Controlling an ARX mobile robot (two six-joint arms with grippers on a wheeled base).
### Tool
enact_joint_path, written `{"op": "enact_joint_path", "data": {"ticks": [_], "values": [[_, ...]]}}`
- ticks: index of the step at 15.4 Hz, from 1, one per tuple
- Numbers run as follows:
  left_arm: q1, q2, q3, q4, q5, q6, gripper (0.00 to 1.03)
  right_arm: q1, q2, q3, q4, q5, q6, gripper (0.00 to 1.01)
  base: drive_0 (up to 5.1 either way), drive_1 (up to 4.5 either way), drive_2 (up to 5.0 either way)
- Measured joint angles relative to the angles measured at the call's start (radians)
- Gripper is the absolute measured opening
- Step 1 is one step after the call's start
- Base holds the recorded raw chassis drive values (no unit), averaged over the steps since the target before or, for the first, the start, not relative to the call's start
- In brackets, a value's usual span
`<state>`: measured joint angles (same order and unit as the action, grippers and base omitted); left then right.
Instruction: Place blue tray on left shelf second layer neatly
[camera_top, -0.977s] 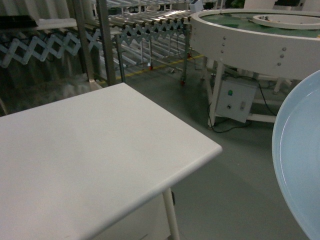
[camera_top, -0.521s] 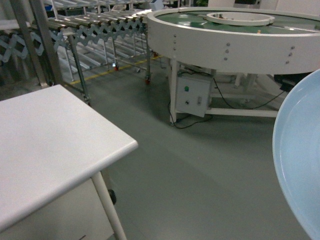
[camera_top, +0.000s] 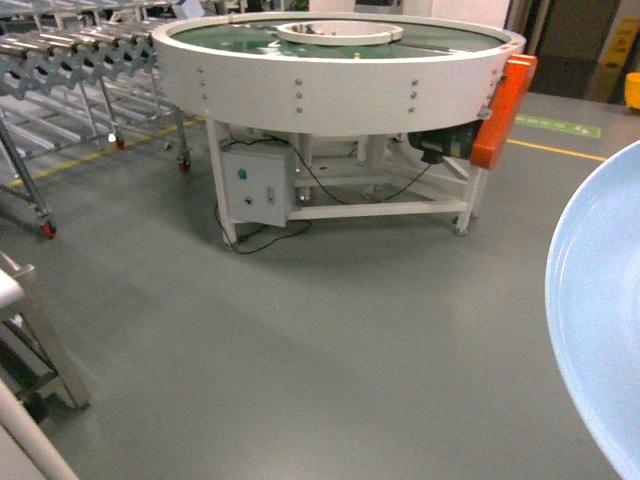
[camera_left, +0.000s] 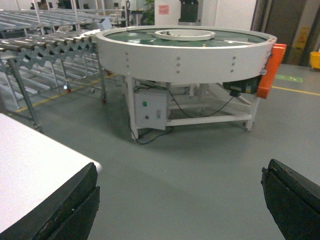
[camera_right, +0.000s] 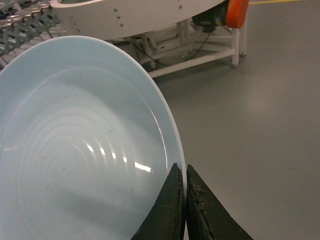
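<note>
A: One edge only is gripped. The right claw (camera_right: 185, 200) has its two fingers pinched onto the rim of the blue tray (camera_right: 85, 150), and the dish spreads up and to the left of the fingers, tilted, unsupported elsewhere.

B: How should it handle?

A: Judged as light, stiff, smooth plastic with a glossy face. Expect it to pivot or slide between the fingers if swung fast, since the whole dish hangs off one pinch point. The low raised rim is the only practical hold; the flat centre offers nothing to grip.

B: Left claw?

A: Left claw (camera_left: 180, 200) stands wide, nothing between its fingers, only grey floor (camera_left: 200, 165) ahead and a white table (camera_left: 30, 170) corner beside its left finger.

B: Shelf?

A: Not in view. The round conveyor (camera_top: 340, 60) lies well ahead.
</note>
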<state>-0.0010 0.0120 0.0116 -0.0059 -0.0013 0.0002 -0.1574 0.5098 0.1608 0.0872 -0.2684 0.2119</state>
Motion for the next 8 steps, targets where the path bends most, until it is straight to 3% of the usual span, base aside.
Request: {"op": "enact_joint_path", "data": {"ticks": [4, 7, 8], "values": [[0.000, 0.000, 0.000, 0.000, 0.000, 0.000, 0.98, 0.000, -0.001, 0.000, 0.002, 0.000, 0.000, 0.02, 3.1, -5.14, -3.0], [0.001, 0.000, 0.000, -0.002, 0.002, 0.000, 0.98, 0.000, -0.001, 0.000, 0.000, 0.004, 0.000, 0.02, -1.5, -1.45, -1.5], [0.001, 0.000, 0.000, 0.000, 0.001, 0.000, 0.98, 0.000, -0.001, 0.000, 0.000, 0.003, 0.000, 0.02, -1.7, 2.63, -6.0]]}}
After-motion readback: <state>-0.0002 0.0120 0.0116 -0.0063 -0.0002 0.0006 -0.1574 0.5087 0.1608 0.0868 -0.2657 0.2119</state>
